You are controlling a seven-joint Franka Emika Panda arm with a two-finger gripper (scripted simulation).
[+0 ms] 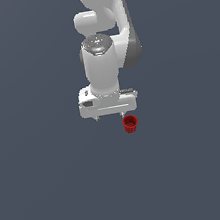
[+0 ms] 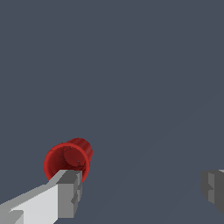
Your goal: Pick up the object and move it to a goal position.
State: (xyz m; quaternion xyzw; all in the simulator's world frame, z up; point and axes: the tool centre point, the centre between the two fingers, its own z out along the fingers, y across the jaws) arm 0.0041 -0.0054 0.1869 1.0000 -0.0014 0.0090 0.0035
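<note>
One finger (image 2: pixel 65 190) covers the lower rim of the red cup (image 2: pixel 68 159) in the wrist view, the other finger (image 2: pixel 213 189) is cropped by the frame edge, and the arm (image 1: pixel 101 12) runs off the exterior view's top.

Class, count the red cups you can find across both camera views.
1. The single red cup stands upright just off the gripper, towards the exterior view's right; in the wrist view it sits beside one fingertip.

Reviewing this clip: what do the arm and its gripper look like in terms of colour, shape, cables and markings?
The arm is glossy white with rounded links, a dark grey side panel and a metallic grey cap. The gripper has a wide, boxy white body. Its fingers are white with blocky grey pads. No cables show, and no readable markings.
</note>
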